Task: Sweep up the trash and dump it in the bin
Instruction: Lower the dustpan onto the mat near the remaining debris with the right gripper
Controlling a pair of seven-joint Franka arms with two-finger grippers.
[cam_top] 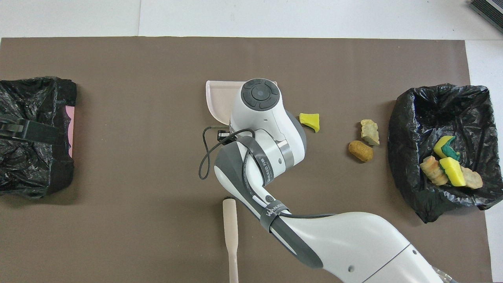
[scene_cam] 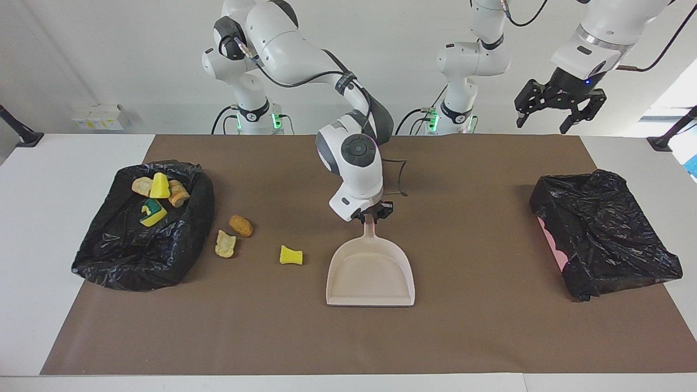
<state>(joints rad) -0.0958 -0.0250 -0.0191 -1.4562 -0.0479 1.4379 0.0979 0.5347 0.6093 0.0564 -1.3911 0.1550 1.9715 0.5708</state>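
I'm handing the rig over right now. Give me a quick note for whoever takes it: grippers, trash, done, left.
Right gripper: opening at the dustpan handle, pan flat on the mat mid-table.
Left gripper: open, raised, waiting over the empty bin.
Brush lies unheld, nearer the robots than the dustpan.
Done: four scraps in the bin at the right arm's end.
Left: three loose scraps on the mat between that bin and the dustpan.

Glossy crinkled black plastic bin liner (scene_cam: 179,239); smooth beige plastic dustpan (scene_cam: 370,272).
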